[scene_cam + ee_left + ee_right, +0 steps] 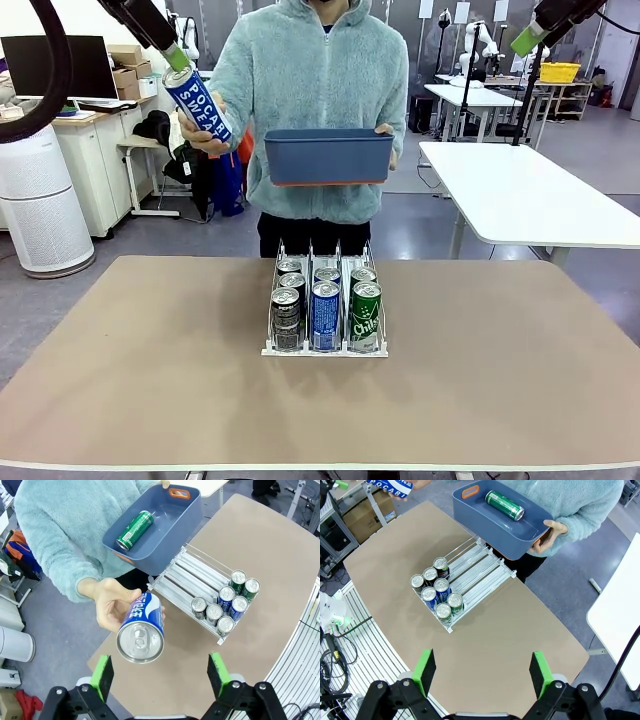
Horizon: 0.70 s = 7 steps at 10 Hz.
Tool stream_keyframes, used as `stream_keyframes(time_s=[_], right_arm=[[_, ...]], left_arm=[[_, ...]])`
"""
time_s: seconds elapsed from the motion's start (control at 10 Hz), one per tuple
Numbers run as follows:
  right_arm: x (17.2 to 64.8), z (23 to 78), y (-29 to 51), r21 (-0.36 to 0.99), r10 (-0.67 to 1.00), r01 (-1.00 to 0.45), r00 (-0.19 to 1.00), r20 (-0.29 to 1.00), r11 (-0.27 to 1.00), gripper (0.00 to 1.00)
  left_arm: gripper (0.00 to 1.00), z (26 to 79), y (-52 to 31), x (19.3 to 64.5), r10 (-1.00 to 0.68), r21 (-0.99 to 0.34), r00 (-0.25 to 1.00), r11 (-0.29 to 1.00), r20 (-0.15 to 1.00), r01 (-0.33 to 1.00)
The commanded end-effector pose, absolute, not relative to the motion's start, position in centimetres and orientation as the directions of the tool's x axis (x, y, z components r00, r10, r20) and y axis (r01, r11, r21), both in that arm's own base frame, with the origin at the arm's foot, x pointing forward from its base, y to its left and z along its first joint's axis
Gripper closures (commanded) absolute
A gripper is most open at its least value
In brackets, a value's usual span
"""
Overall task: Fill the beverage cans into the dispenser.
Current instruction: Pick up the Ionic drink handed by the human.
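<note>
Handover — the left gripper point(161, 672), jaws wide and empty, faced the blue can point(141, 630) held out by the person's hand point(111, 605), well apart from the dispenser point(176, 574); a square mid-body grip seemed safest.

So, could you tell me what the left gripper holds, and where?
Nothing: the left gripper is open. The person's hand holds the blue can by its side.
</note>
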State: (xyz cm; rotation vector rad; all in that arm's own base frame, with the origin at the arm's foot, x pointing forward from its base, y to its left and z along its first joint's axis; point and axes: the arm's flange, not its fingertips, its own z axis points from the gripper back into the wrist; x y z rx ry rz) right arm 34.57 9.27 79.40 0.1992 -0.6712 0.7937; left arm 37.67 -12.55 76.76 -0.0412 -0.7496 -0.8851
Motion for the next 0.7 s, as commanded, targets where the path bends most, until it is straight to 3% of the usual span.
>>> stream_keyframes(time_s=[0.0, 0.6], right_arm=[[34.5, 79.4, 9.3, -0.073, 0.587, -0.711, 0.514, 0.626, 0.700, 0.00], [34.5, 79.4, 9.3, -0.073, 0.587, -0.711, 0.514, 0.626, 0.700, 0.00]], left_arm=[[0.00, 75.7, -12.1, 38.1, -0.686, 0.267, 0.387, 0.644, 0.616, 0.717], [0.00, 73.4, -11.8, 39.9, -0.680, 0.264, 0.354, 0.630, 0.642, 0.730]])
